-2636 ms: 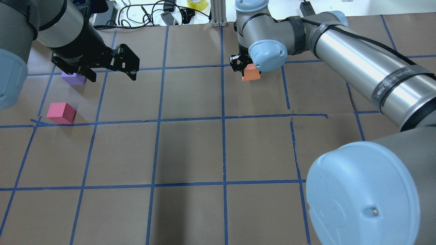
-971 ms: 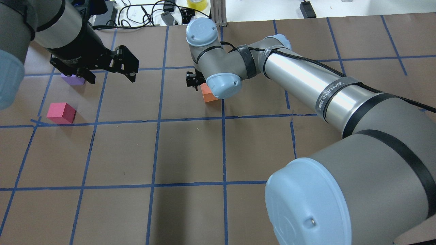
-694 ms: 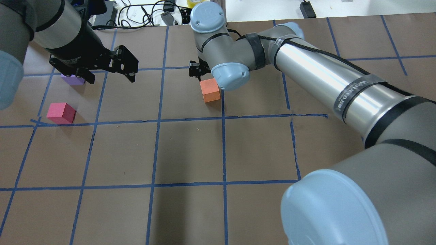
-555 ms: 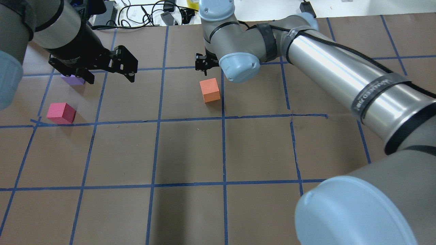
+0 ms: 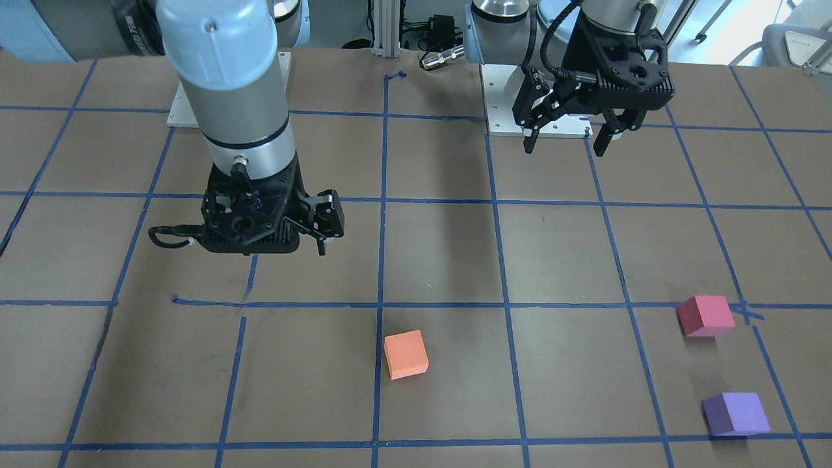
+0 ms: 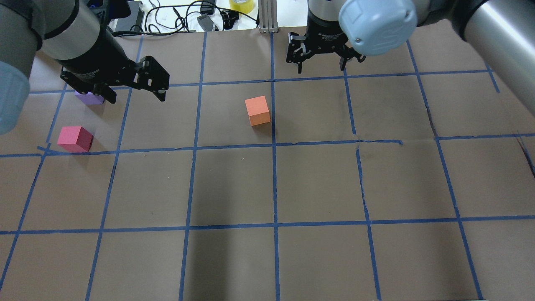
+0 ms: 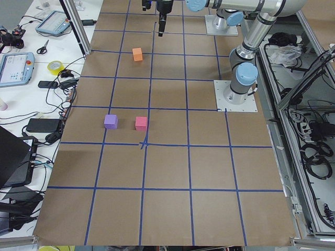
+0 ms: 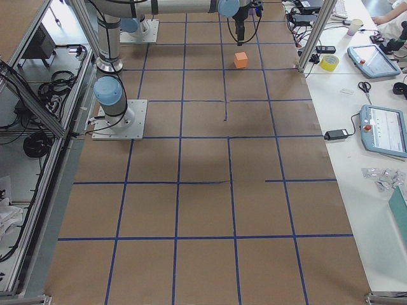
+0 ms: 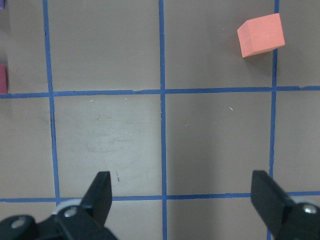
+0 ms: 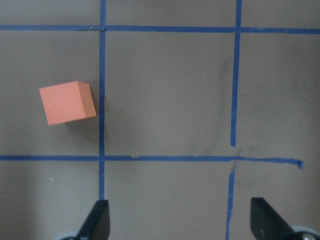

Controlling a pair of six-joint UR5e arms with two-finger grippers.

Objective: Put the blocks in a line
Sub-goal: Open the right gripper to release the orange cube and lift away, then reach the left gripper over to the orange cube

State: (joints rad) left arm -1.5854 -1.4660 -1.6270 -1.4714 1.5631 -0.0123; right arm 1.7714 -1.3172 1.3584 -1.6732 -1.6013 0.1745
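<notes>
The orange block (image 6: 257,110) lies alone on the brown paper just left of the centre tape line; it also shows in the front view (image 5: 405,354) and both wrist views (image 9: 260,35) (image 10: 67,102). The pinkish-red block (image 6: 75,139) (image 5: 704,316) lies at the far left. The purple block (image 6: 90,99) (image 5: 734,413) lies just beyond it, partly hidden behind my left gripper. My left gripper (image 6: 137,94) (image 5: 564,144) is open and empty, raised above the table. My right gripper (image 6: 321,67) (image 10: 181,220) is open and empty, beyond and to the right of the orange block.
Blue tape lines divide the brown paper (image 6: 234,184) into squares. Cables, a yellow tape roll (image 6: 241,5) and an aluminium post (image 6: 267,16) stand past the far edge. The arms' base plates (image 5: 552,123) sit on the robot's side.
My right gripper carried the orange block leftward, set it down left of the centre line, let go, and drew back to the far right. The left arm has barely moved.
</notes>
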